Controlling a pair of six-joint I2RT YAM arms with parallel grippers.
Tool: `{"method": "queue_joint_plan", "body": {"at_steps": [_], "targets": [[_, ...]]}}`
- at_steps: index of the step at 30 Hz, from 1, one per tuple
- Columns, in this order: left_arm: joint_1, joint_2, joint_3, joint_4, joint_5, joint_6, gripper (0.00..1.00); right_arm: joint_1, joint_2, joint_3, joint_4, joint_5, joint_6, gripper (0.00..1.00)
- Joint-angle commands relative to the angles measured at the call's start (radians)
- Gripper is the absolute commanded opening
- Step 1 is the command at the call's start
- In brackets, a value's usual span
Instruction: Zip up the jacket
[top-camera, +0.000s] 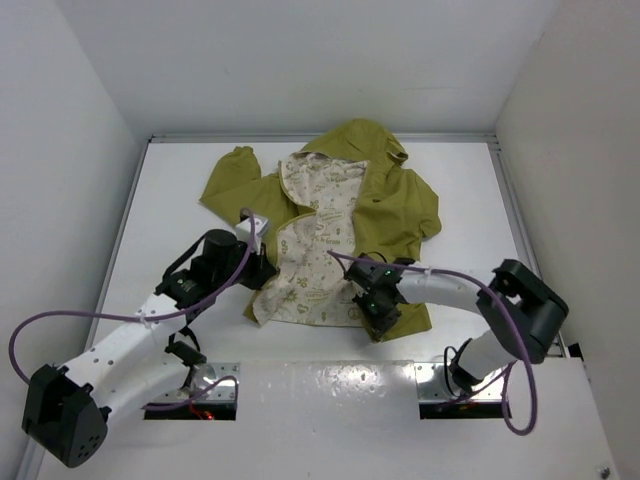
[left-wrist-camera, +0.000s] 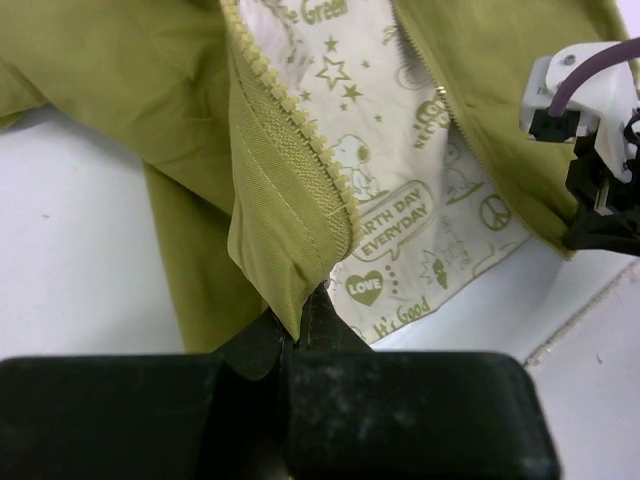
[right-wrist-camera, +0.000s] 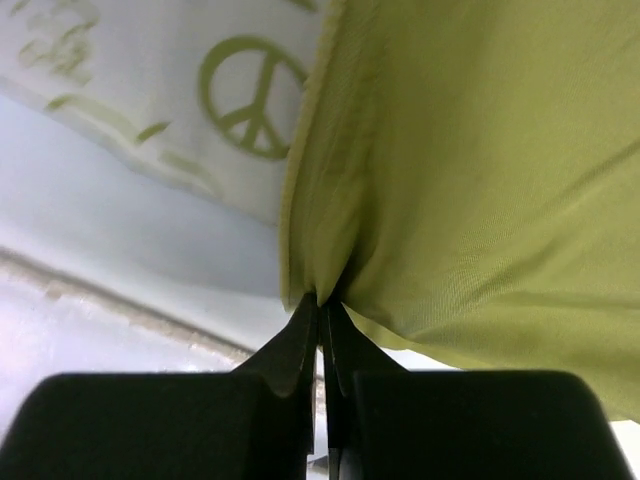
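Observation:
The olive-green jacket (top-camera: 400, 205) lies open on the white table, hood at the far side, its cream printed lining (top-camera: 315, 255) facing up. My left gripper (top-camera: 262, 272) is shut on the bottom corner of the jacket's left front panel (left-wrist-camera: 275, 240), beside the zipper teeth (left-wrist-camera: 300, 130). My right gripper (top-camera: 380, 318) is shut on the hem of the right front panel (right-wrist-camera: 450, 200), pinching the green fabric at its lower corner. The other row of zipper teeth (left-wrist-camera: 440, 95) runs along the right panel's edge. The zipper slider does not show.
White walls close in the table (top-camera: 180, 230) on three sides. A raised white strip (top-camera: 330, 385) runs along the near edge between the arm bases. The right arm's wrist (left-wrist-camera: 595, 150) shows at the right of the left wrist view.

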Motion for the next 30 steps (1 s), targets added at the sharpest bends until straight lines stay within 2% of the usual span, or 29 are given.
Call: {"method": "queue_joint_plan", "body": {"at_steps": [1, 2, 4, 5, 10, 14, 15, 21, 26, 30], "targets": [[0.007, -0.067, -0.026, 0.046, 0.074, 0.009, 0.00, -0.003, -0.111, -0.041, 0.109, -0.059, -0.070, 0.00], [0.007, -0.080, -0.026, 0.060, 0.114, 0.009, 0.00, -0.006, -0.212, -0.038, 0.110, -0.077, -0.085, 0.00], [0.007, -0.113, -0.037, 0.072, 0.147, 0.009, 0.00, -0.038, -0.269, -0.041, 0.133, -0.165, -0.116, 0.00], [0.007, -0.132, -0.037, 0.095, 0.178, 0.009, 0.00, -0.051, -0.352, -0.049, 0.180, -0.247, -0.128, 0.00], [0.007, -0.141, -0.037, 0.143, 0.269, -0.004, 0.00, -0.147, -0.464, -0.063, 0.318, -0.381, -0.086, 0.00], [0.007, -0.120, -0.037, 0.231, 0.442, -0.014, 0.00, -0.221, -0.452, -0.093, 0.544, -0.476, 0.059, 0.00], [0.007, -0.120, -0.046, 0.253, 0.462, -0.025, 0.00, -0.227, -0.443, -0.106, 0.654, -0.514, 0.077, 0.00], [0.007, -0.069, -0.046, 0.370, 0.586, -0.096, 0.00, -0.301, -0.388, -0.141, 0.968, -0.636, 0.252, 0.00], [0.007, -0.039, -0.059, 0.463, 0.697, -0.186, 0.00, -0.307, -0.371, -0.138, 1.087, -0.661, 0.297, 0.00], [0.007, 0.006, -0.049, 0.453, 0.769, -0.177, 0.00, -0.304, -0.372, -0.138, 1.170, -0.688, 0.318, 0.00]]}}
